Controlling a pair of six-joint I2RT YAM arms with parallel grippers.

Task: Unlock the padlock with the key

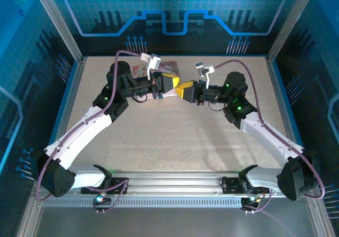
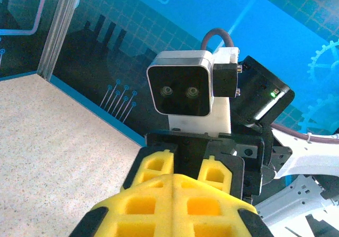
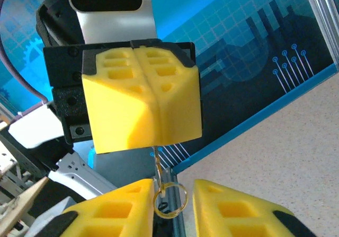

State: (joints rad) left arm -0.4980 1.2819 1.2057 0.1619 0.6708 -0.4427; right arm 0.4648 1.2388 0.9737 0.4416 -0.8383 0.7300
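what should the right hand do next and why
Probably close the right hand on the ring: it dangles between that hand's parted jaws, from a thin metal strip pinched in the shut left hand.

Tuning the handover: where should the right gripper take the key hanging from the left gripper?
Take the ring end, coming in level from the side. The key hangs straight down from the shut left gripper, its upper part buried in that grip, so just the thin stem and ring are free. The right gripper straddles the ring; pinching its rim may slip, so close slowly.
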